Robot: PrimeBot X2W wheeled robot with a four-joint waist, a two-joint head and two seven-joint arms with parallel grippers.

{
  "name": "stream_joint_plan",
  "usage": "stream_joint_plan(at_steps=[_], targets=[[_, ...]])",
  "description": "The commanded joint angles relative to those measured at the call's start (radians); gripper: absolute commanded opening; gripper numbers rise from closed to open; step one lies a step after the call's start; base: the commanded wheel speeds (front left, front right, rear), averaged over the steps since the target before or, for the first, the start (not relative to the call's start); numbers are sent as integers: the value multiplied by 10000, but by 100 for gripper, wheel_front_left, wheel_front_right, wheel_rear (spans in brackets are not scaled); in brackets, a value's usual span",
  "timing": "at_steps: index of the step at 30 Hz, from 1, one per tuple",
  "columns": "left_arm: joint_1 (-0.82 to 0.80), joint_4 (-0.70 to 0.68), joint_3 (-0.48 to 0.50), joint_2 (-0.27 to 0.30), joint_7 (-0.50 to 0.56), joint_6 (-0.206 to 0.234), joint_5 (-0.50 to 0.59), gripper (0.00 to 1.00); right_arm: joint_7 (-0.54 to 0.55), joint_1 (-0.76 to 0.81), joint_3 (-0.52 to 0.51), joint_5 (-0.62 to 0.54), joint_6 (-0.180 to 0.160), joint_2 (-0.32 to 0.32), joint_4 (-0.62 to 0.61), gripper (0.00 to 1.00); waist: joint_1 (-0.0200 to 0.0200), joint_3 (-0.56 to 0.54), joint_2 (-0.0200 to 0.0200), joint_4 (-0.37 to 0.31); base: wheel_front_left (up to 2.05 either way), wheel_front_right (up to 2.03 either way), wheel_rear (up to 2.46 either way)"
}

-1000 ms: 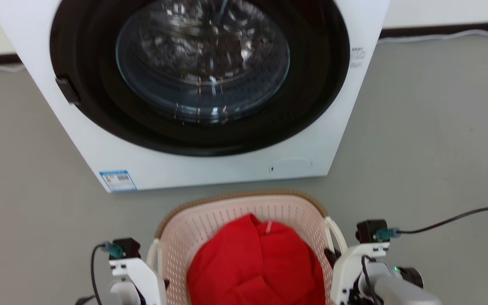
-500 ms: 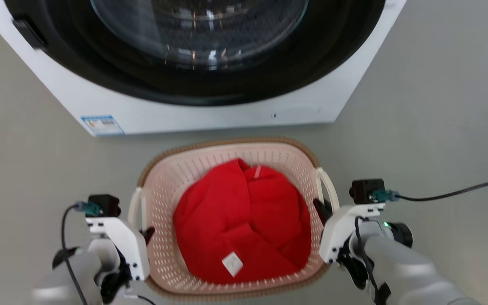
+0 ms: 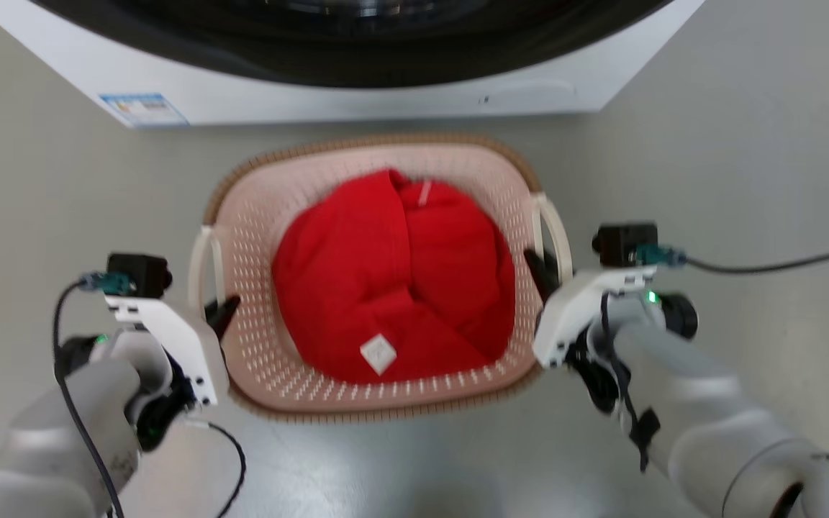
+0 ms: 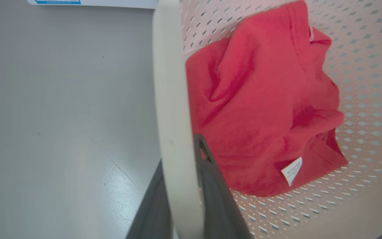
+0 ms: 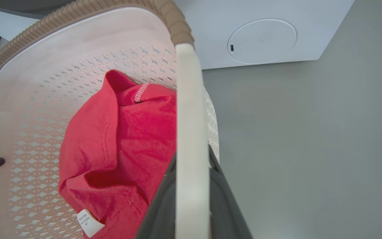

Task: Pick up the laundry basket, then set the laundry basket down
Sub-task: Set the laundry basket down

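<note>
Against the grey floor (image 3: 745,165), the laundry basket (image 3: 378,152) spanned crosswise between both arms — left tool (image 3: 222,309) and right tool (image 3: 538,267) clenched on its side handles (image 3: 555,229).

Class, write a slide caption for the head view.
Left gripper and right gripper hold the laundry basket by its handles, red garment inside.

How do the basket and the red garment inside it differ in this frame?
The basket is cream, perforated and brown-rimmed; the garment is plain red with a white tag. The basket keeps a moulded shape; the garment lies crumpled. The left gripper and right gripper clamp the basket's handles; neither touches the garment. Both are in front of the washer.
</note>
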Motion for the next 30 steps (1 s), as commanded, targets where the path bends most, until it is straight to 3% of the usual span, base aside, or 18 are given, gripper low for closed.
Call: stream_joint_plan(at_steps=[1,14,30], targets=[[-468,-201,191,505,-243,-119,184,0,-131,-92,-132,-235,171,38,-158,0,-1,542,0,31,0,0,0],[-1396,-861,114,1117,-1035,-119,591,0,-134,-747,-1911,-1760,171,38,-461,0,-1,2161,0,86,0,0,0],[-2124,-1145,170,1367,-1367,-119,838,0,-135,-117,-4705,-4289,171,38,-1215,0,-1,3243,0,85,0,0,0]])
